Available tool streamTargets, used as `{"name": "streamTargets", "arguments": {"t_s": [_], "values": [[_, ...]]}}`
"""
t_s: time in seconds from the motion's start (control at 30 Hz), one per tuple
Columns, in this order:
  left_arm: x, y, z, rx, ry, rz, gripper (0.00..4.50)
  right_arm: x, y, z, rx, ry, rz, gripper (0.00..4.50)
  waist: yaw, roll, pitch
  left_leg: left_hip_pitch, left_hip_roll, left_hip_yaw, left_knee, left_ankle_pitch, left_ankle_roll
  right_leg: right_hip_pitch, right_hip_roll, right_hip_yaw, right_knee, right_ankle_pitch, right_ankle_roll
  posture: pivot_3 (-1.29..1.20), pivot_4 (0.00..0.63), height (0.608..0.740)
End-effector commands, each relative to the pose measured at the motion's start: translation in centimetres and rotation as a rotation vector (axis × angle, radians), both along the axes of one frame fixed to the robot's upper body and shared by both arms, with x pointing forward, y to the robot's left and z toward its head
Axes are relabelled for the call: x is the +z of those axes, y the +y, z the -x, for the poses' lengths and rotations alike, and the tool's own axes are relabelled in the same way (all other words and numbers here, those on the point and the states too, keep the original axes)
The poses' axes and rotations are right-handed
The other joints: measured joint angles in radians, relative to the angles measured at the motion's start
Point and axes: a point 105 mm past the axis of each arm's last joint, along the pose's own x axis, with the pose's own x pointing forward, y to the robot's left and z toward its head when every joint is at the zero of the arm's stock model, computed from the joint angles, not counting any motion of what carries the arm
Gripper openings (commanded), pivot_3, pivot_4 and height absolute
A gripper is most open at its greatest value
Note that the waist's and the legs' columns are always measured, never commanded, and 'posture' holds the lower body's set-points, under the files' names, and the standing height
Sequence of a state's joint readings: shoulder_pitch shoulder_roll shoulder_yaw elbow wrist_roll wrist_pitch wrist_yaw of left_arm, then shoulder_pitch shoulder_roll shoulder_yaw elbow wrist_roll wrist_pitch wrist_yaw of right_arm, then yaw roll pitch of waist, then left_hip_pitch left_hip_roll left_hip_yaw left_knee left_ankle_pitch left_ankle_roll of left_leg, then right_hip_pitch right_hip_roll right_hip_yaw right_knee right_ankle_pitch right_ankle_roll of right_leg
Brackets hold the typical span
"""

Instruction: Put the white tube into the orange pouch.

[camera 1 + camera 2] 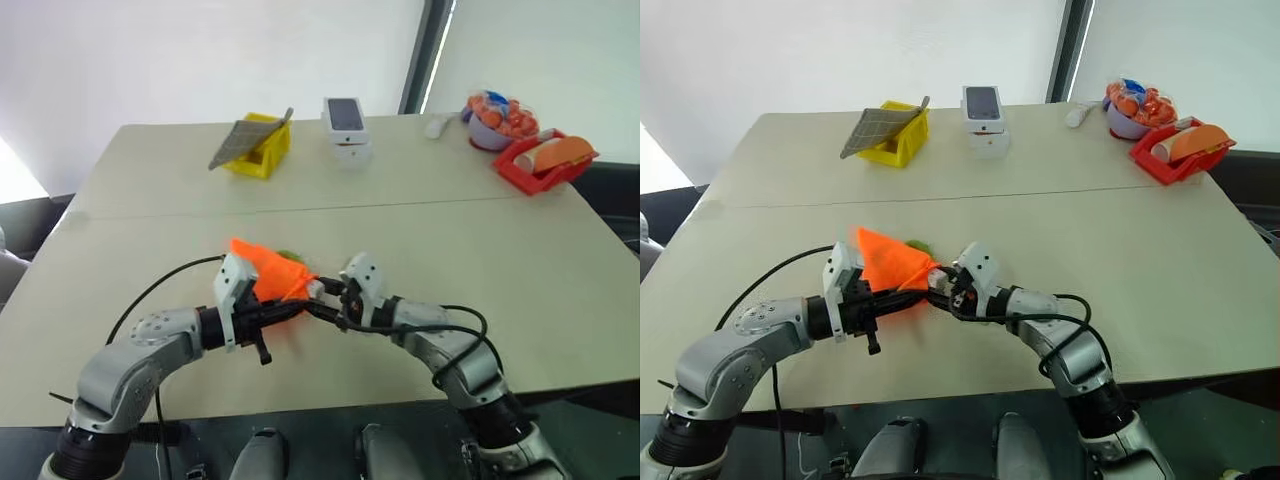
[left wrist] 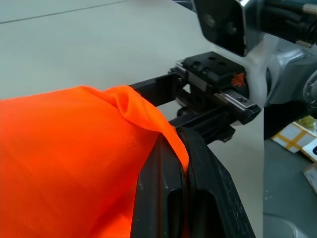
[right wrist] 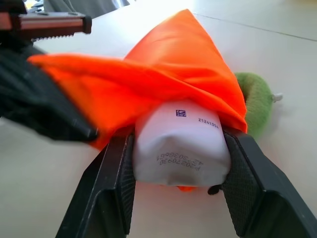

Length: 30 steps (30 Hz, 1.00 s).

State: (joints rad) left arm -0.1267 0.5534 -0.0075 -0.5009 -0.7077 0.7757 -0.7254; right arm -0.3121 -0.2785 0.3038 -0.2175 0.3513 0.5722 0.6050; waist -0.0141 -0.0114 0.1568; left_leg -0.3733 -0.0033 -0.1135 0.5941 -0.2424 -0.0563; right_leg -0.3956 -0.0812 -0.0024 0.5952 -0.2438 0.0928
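The white tube carries small dark printed codes on its crimped end: one line reads roughly "2124135" and another, upside down, is a longer run of digits that cannot be read with certainty. No brand name shows on it.

The right gripper has its jaws about half open and clamped on the white tube, one black finger pressed on each side of the tube's flat end. The far end of the tube is tucked under the fabric edge of the orange pouch, so the tube sits at the pouch's mouth, partly covered.

The left gripper has its jaws fully closed, pinching a fold of the orange pouch between them and holding it raised above the bench. The two grippers meet tip to tip near the middle of the bench's near edge, with the pouch bunched between them. A green ring lies on the bench just behind the pouch, touching it.

Along the far edge stand a yellow bin with a grey cloth draped over it, a white box with a phone pictured on its lid, a purple bowl of orange snacks and, at the far right corner, a red tray.
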Motion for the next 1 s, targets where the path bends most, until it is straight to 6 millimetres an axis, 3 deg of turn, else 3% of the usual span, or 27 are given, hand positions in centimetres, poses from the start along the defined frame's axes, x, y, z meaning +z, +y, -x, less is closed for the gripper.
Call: {"name": "streamTargets", "arguments": {"t_s": [0.03, 0.47, 0.63, 0.67, 1.0], "values": [[1.0, -0.7, 0.7, -0.033, -0.054, 0.017, 0.0, 1.0, 1.4, -0.9, 0.003, -0.056, 0.019, 1.85, -0.003, 0.0, 0.0, 0.0, 0.0, 0.0, 0.0, 0.0, 0.0, 0.0, 0.0, 0.0, 0.0, 0.0, 0.0, 0.0, 0.15, 0.74], [0.7, -0.9, 0.7, -0.034, -0.051, 0.023, 0.0, 1.4, 4.0, -1.1, 0.14, -0.092, 0.124, 1.85, -0.004, 0.0, 0.0, 0.001, 0.0, 0.0, 0.0, 0.0, 0.0, 0.0, 0.0, 0.0, 0.001, 0.0, 0.0, 0.0, 0.15, 0.74], [0.6, -0.8, 0.6, -0.027, -0.05, 0.026, 0.0, 1.5, 3.6, -0.8, 0.161, -0.087, 0.123, 4.22, -0.003, 0.0, 0.0, 0.001, 0.0, 0.0, 0.0, 0.0, 0.0, 0.0, 0.0, 0.0, 0.001, 0.0, 0.0, 0.0, 0.15, 0.74], [0.5, -0.7, 0.6, -0.021, -0.048, 0.025, 0.0, 1.6, 3.3, -0.8, 0.153, -0.091, 0.123, 4.48, -0.003, 0.0, 0.0, 0.0, 0.0, 0.0, 0.0, 0.0, 0.0, 0.0, 0.0, 0.0, 0.001, 0.0, 0.0, 0.0, 0.15, 0.74], [-0.8, 2.8, 0.9, 0.102, -0.006, -0.03, 0.0, 2.1, -0.6, 1.5, 0.189, -0.061, 0.064, 4.48, -0.003, 0.0, 0.0, 0.001, 0.0, 0.0, 0.0, 0.0, 0.0, 0.0, 0.0, 0.0, 0.001, -0.002, 0.004, 0.0, 0.15, 0.74]]}}
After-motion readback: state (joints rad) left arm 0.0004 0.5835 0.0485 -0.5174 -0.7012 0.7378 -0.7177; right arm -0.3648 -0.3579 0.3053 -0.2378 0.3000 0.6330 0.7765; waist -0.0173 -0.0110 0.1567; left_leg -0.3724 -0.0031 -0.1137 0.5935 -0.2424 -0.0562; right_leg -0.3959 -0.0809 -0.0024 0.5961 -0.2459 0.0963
